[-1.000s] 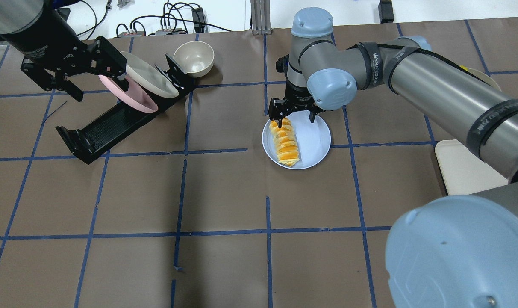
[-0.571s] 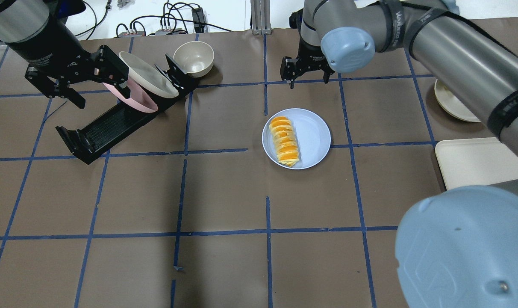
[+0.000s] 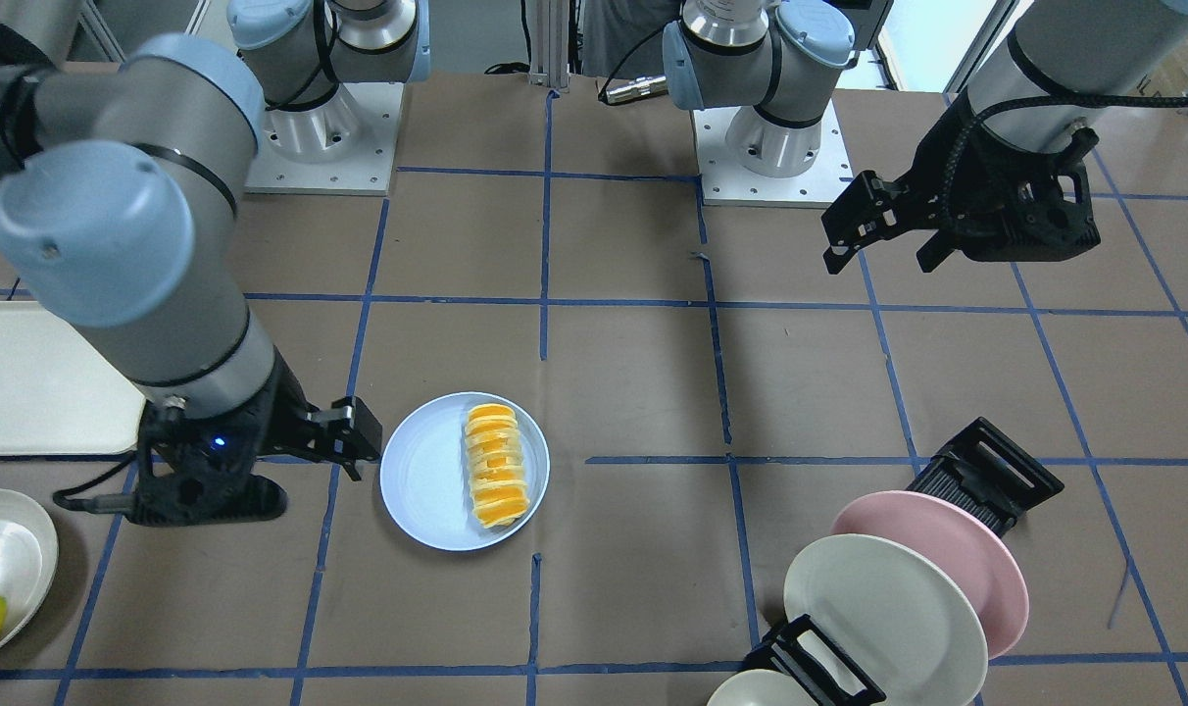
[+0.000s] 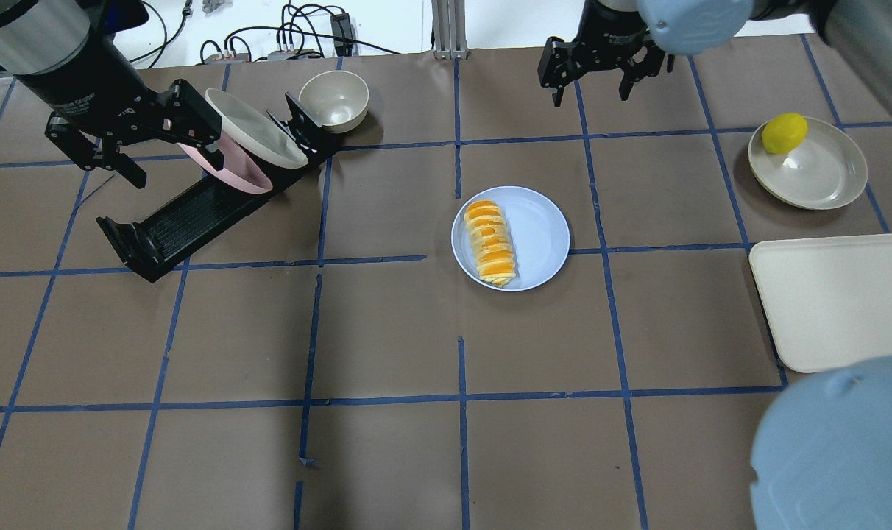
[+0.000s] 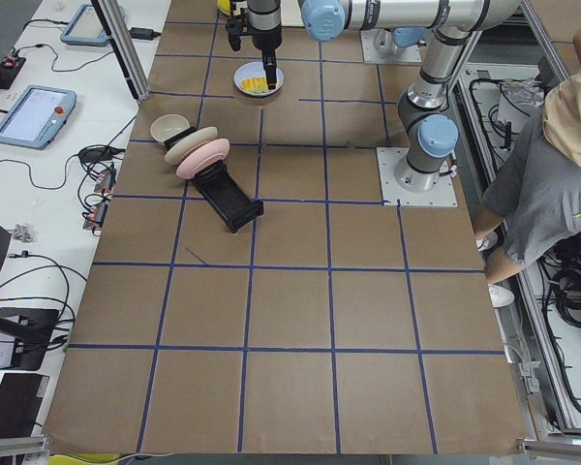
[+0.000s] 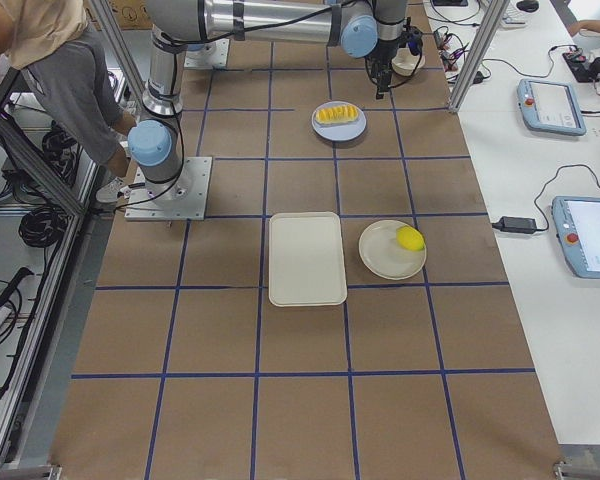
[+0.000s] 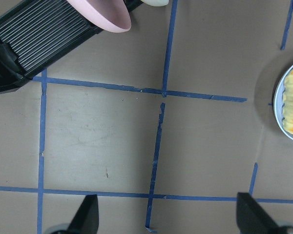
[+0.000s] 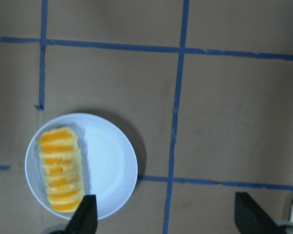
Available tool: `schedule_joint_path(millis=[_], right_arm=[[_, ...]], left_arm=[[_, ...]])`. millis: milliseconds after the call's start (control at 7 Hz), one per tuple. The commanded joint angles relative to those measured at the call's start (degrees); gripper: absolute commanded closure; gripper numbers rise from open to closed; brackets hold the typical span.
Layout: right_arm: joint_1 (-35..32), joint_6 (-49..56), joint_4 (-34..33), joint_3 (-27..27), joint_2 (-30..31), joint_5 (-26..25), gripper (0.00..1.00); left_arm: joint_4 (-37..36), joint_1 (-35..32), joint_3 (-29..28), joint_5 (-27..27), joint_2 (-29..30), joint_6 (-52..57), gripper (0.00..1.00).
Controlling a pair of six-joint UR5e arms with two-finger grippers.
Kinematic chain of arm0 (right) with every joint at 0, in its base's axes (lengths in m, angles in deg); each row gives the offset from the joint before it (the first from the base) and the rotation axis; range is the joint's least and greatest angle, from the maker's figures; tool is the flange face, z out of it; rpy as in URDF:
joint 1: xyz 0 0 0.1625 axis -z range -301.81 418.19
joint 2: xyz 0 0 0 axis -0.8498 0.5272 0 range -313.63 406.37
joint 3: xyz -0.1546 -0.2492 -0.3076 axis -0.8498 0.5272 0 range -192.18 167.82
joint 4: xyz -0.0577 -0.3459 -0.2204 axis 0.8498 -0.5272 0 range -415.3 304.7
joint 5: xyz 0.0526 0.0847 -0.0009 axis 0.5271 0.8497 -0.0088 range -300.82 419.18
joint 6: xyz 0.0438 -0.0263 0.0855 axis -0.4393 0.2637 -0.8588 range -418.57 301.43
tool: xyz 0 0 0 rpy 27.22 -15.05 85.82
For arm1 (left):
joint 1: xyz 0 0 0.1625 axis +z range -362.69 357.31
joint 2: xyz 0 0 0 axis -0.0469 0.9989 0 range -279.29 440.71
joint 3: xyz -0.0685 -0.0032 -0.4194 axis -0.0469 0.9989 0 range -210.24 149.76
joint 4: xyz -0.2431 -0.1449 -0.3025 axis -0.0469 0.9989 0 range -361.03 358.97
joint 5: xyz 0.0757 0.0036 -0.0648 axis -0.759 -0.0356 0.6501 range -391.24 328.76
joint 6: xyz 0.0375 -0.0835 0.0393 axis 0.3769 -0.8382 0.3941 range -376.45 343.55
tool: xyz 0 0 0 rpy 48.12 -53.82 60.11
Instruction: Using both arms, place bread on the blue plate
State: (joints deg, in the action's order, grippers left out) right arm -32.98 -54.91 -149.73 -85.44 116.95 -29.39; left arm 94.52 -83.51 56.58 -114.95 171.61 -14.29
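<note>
Beyond the blue plate (image 4: 543, 230), the right gripper (image 4: 590, 94) has lifted off the bread (image 4: 491, 243), jaws seemingly spread.

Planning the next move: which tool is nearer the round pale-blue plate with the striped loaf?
Right. The right tool hangs open beyond the round pale-blue plate, on its side away from the robot; the left tool is much farther off, by the black dish rack.

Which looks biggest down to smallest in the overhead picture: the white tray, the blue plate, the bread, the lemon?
1. white tray
2. blue plate
3. bread
4. lemon
None of these are close calls.
</note>
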Motion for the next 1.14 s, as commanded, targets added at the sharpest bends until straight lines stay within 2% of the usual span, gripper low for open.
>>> schedule_joint_path(millis=[0,286,571,1000], right_arm=[[2.14,3.29,12.2,-0.57,8.22,1.55,0.0],[1.79,2.15,13.31,-4.24,11.92,1.22,0.0],[1.61,1.62,7.55,-8.9,14.4,0.69,0.0],[1.7,2.14,8.3,-10.4,14.49,0.77,0.0]], left_arm=[[-0.27,-0.03,0.28,0.39,-0.02,0.03,0.0],[-0.62,-0.03,0.11,0.13,0.95,0.39,0.0],[-0.62,0.05,0.28,0.12,0.6,0.65,0.0],[-0.62,0.05,0.28,0.12,0.69,0.65,0.0]])
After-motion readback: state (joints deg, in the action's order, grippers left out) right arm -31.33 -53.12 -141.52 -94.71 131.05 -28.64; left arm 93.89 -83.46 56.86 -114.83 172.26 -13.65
